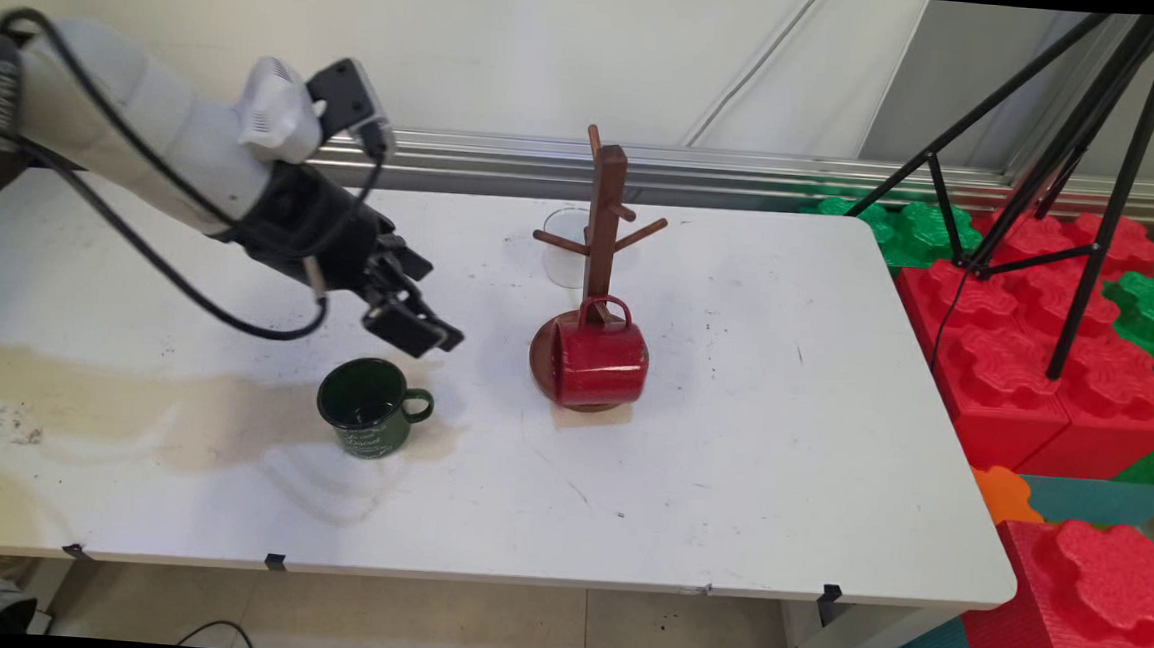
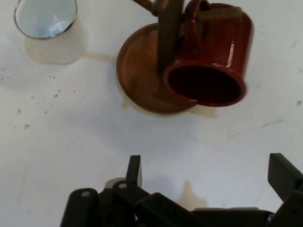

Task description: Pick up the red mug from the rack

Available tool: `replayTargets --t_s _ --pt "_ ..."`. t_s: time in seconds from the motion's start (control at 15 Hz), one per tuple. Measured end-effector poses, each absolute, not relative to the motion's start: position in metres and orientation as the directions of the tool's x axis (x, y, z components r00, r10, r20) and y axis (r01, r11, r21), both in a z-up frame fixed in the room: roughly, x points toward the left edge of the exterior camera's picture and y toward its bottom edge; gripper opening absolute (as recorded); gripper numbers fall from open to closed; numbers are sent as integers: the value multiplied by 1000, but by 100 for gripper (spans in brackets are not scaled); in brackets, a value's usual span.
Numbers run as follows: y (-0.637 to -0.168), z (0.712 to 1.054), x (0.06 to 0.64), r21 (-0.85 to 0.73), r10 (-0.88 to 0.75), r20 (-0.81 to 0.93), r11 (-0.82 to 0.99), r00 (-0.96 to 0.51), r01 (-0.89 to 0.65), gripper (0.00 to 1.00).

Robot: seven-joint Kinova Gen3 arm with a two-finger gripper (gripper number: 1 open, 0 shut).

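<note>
My black gripper (image 1: 417, 326) hangs open and empty over the table, just above and behind a dark green mug (image 1: 368, 419) that stands upright with its handle to the right. To the right stands a brown wooden mug tree (image 1: 603, 227) on a round base. A red mug (image 1: 600, 361) hangs tilted from a low peg, its mouth to the left. In the hand view the gripper (image 2: 208, 172) points toward the red mug (image 2: 213, 61) and the tree's base (image 2: 137, 75); the green mug is out of that view.
A clear glass (image 1: 566, 248) stands behind the mug tree, also at the hand view's top left as the clear glass (image 2: 49, 29). A brownish stain spreads over the table's left side (image 1: 111, 401). Black tripod legs (image 1: 1097, 176) and red and green foam blocks (image 1: 1037, 332) lie to the right.
</note>
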State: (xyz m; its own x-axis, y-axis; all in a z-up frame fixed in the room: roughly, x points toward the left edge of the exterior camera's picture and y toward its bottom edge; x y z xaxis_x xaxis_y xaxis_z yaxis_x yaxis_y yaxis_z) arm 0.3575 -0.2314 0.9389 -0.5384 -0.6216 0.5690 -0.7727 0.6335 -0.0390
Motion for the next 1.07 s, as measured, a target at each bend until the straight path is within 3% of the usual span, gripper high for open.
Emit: replayTargets --t_s 0.47,1.07 --pt "-213 962 378 -143 -540 510 715 -670 -685 100" --pt "-207 966 380 -162 -525 494 728 -693 -666 100"
